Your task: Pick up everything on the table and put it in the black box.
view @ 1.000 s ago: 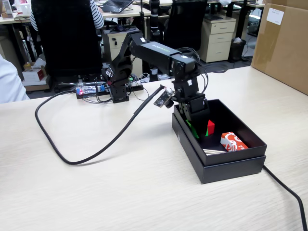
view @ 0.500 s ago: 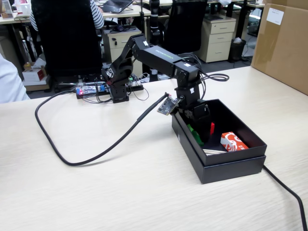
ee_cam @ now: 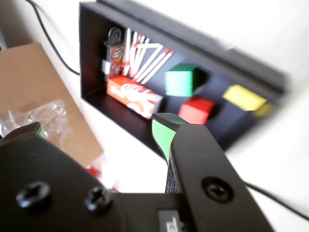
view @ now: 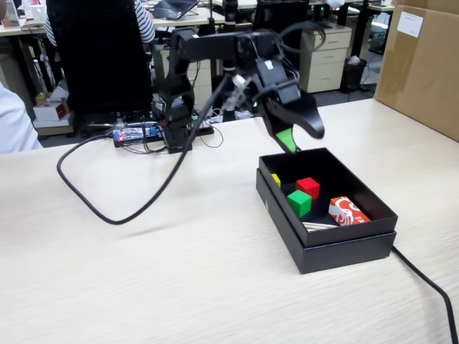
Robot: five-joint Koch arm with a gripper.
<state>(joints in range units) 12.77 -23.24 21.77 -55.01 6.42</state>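
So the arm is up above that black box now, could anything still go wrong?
Possibly. The thick black cable hangs in a loop off the arm and could drag or snag across the table as it swings. The gripper, open and empty, sits just above the black box wall; a low pass might clip it and shift the box.

Pale wood-grain counter (view: 179, 287). Resting directly on it: black box (view: 337, 251) at right, arm base (view: 176, 140) at rear, black cables (view: 107, 208), brown carton (view: 423, 64) at far right.

One green cube (view: 299, 202), one red cube (view: 308, 187), one yellow cube (ee_cam: 244, 97).
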